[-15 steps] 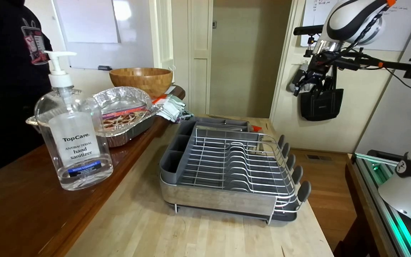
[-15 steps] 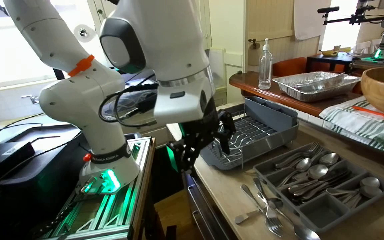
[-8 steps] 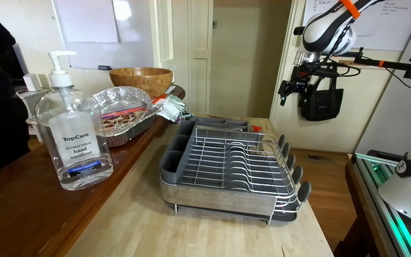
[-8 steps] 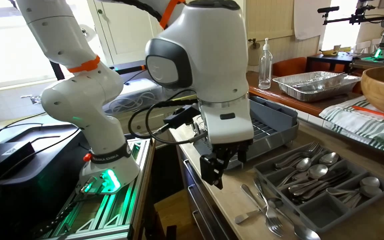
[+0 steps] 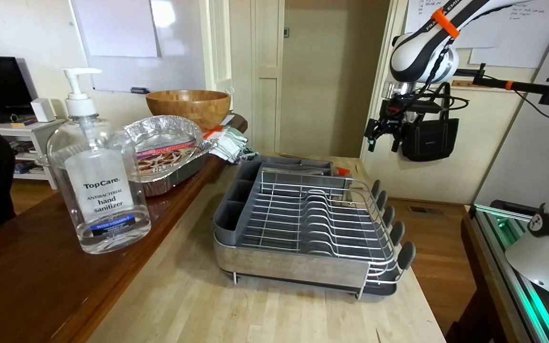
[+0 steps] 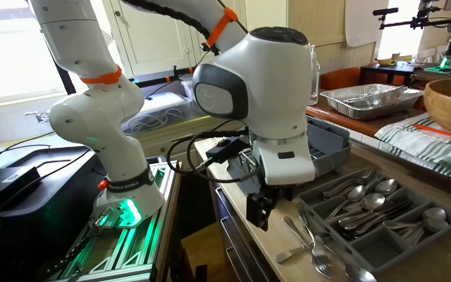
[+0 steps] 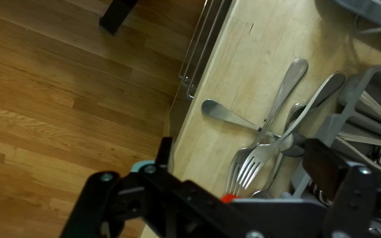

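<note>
- The pincer [image 7: 238,147] is held wide apart, with nothing gripped.
- Any approach to the two crossed steel forks [image 7: 264,152] is best kept slow and square to one handle, since overlapped pieces could slide.
- In the wrist view the forks, smooth and slim, are laid on the pale wooden counter [image 7: 260,49], tines toward 7 o'clock, handles toward 1.
- Near 3 o'clock, a grey, compartmented cutlery tray [image 7: 350,110] is set.
- Farther off, toward 2, a wire dish rack [image 7: 369,13] is placed.

The bent arm [image 6: 276,82] holds its end effector [image 5: 383,144] pointing down, fingers [image 7: 322,165] spread wide.
</note>
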You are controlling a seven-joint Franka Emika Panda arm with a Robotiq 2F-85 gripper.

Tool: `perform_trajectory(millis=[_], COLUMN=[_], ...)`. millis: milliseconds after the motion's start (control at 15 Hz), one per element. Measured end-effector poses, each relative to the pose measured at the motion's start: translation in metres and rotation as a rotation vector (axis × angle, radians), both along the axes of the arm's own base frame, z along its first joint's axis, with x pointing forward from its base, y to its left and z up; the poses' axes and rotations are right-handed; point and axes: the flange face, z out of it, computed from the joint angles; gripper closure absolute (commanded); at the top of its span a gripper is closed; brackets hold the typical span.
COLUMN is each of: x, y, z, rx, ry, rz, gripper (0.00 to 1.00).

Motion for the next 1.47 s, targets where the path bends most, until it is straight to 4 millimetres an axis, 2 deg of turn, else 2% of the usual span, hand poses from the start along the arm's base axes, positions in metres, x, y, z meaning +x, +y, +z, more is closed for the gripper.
perform_trajectory(millis=[267, 533, 1067, 1467], x=[0.001, 0.005, 0.019, 0.039], y=[0.0, 0.002, -0.004, -0.006], z=[0.0, -0.011, -0.048, -0.079], rx=[0.0, -0.009, -0.028, -0.006], ry=[0.001, -0.009, -0.068, -0.067], rz=[0.001, 0.004, 0.039, 0.054], gripper=[0.0, 0.0, 0.0, 0.0])
